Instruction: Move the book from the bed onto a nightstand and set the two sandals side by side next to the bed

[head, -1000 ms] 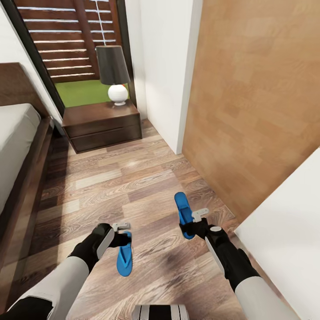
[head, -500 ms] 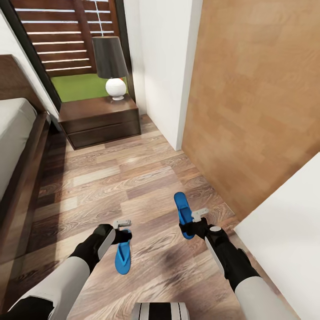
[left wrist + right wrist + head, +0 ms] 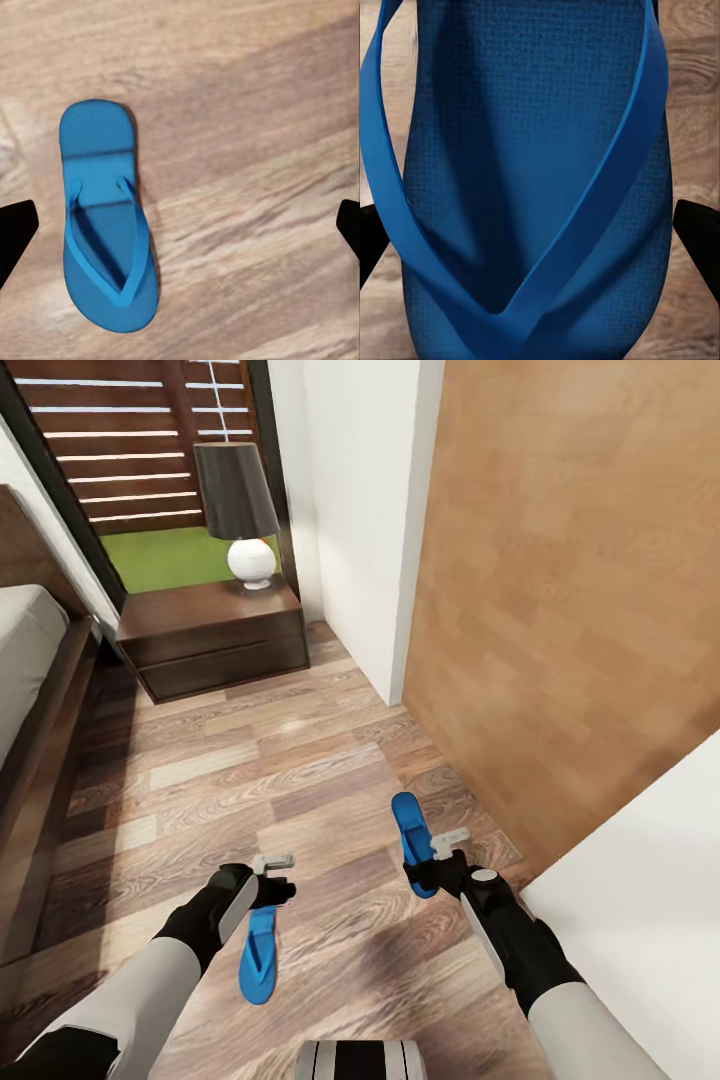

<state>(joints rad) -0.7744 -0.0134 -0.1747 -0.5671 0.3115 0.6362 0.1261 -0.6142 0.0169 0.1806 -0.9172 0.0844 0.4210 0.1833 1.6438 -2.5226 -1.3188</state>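
Note:
One bright blue sandal [image 3: 257, 957] lies flat on the wood-plank floor, strap up, just below my left gripper [image 3: 277, 882]. In the left wrist view that sandal [image 3: 105, 225] rests on the planks, and the fingertips [image 3: 15, 232] stand wide apart above it, holding nothing. My right gripper [image 3: 424, 868] is shut on the other sandal [image 3: 408, 830], which sticks out ahead of it above the floor; its sole and strap [image 3: 536, 172] sit between the fingers in the right wrist view. The bed [image 3: 30, 660] runs along the left edge. The nightstand [image 3: 215, 630] stands beyond it. The book is out of view.
A dark-shaded lamp with a white round base [image 3: 240, 510] stands on the nightstand, in front of the tall window [image 3: 140, 450]. A white wall corner [image 3: 360, 510] and a light wooden panel [image 3: 570, 580] close off the right side. A white surface [image 3: 640, 920] is at lower right.
The sandal below the left gripper still lies on the floor. The whole view has shifted, so the camera moved. The right gripper still holds its sandal.

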